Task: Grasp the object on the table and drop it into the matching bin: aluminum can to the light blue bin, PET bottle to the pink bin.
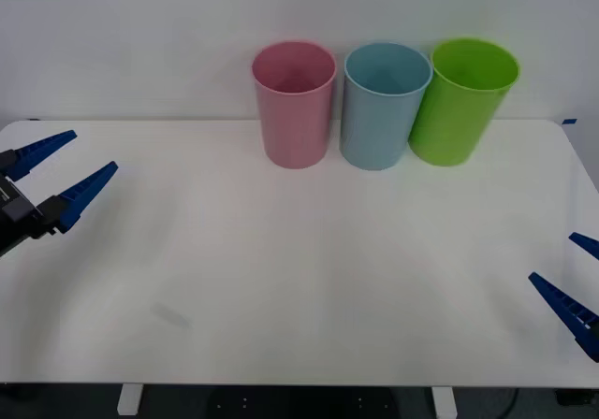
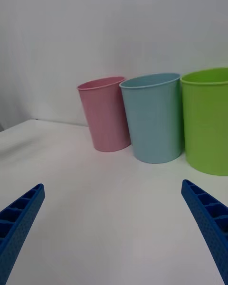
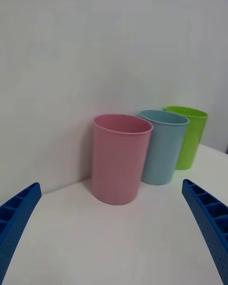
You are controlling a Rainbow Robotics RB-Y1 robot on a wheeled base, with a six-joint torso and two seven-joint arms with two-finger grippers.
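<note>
Both grippers, left (image 1: 65,171) and right (image 1: 576,279), hover spread open at the white table's (image 1: 299,279) side edges.
Pink bin (image 1: 294,104), blue bin (image 1: 382,106) and green bin (image 1: 461,99) stand in a row by the white wall, well apart from both.

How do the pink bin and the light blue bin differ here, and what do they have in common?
Colour: the pink bin is pink, the light blue bin pale blue. Place: in the front view the pink bin is the leftmost of the row, while the light blue bin is in the middle, between it and the green bin. Shared: both are tall, round, tapered towards the base, upright and open-topped, at the far edge of the table.
</note>
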